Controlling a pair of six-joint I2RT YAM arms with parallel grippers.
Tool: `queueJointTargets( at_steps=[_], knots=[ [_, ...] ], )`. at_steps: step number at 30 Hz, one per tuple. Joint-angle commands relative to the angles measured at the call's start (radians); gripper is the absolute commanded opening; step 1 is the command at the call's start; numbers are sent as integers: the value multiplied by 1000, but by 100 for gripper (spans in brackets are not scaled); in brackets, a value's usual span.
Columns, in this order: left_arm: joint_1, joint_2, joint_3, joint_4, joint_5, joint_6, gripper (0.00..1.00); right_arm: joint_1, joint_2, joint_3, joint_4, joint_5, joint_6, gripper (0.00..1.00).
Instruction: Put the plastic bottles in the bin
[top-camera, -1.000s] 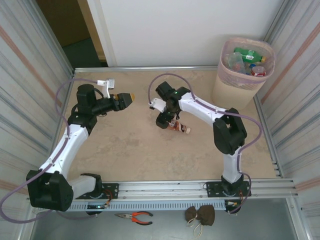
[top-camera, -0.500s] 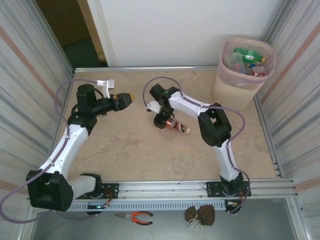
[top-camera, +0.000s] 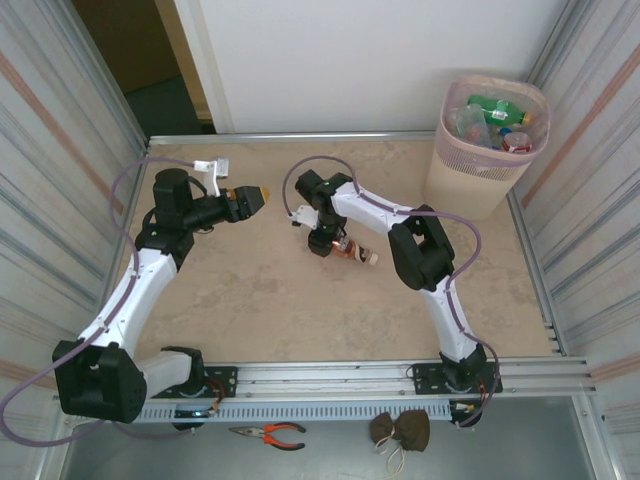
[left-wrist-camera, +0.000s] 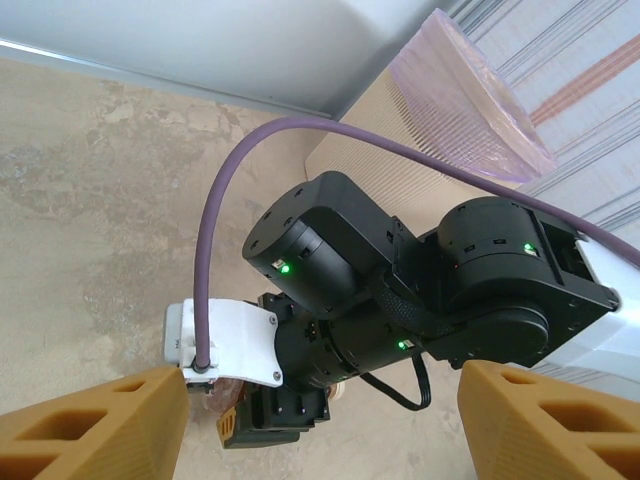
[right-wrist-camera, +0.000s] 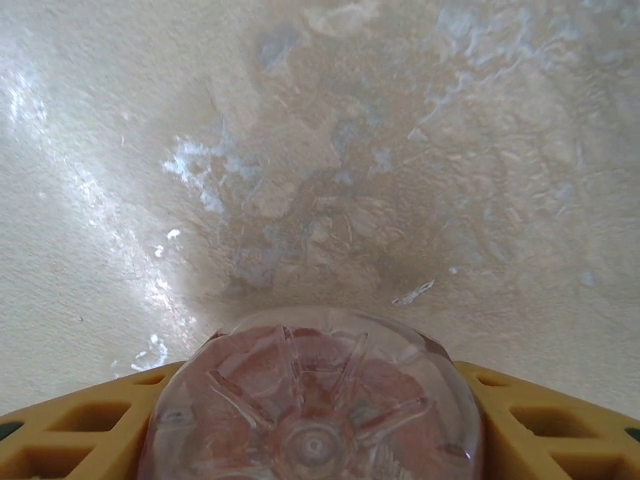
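A clear plastic bottle (top-camera: 352, 252) with a reddish-brown label and a pale cap lies on its side mid-table. My right gripper (top-camera: 326, 243) is down over its base end. In the right wrist view the bottle's ribbed base (right-wrist-camera: 310, 400) sits between my yellow fingers (right-wrist-camera: 80, 425), and the right gripper (right-wrist-camera: 315, 445) is closing on it. The pale pink bin (top-camera: 478, 175) stands at the far right corner with several bottles (top-camera: 492, 112) inside. My left gripper (top-camera: 255, 196) hovers open and empty at the left, pointing toward the right arm (left-wrist-camera: 400, 290); its fingers (left-wrist-camera: 95, 425) frame that view.
Striped curtains close in both sides of the table. A metal rail runs along the near edge, with orange pliers (top-camera: 268, 432) and a brown pouch (top-camera: 400, 430) on the ledge in front. The bin's wall (left-wrist-camera: 440, 110) shows behind the right arm.
The right wrist shifted slightly left and down over the bottle, and its jaws narrowed onto the bottle's base. The left arm has stayed still.
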Motion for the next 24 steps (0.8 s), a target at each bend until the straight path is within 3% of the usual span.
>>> queueJointTargets(
  at_steps=[1,15,24],
  knots=[
    [10,-17,10,2,2,-11,72,2,-37,31,-37,-7,10,57],
    [10,-20,-1,19,4,-19,72,-109,-264,63,29,-262,150,55],
    [9,-10,-4,37,7,-27,72,-241,-437,105,92,-367,247,53]
  ],
)
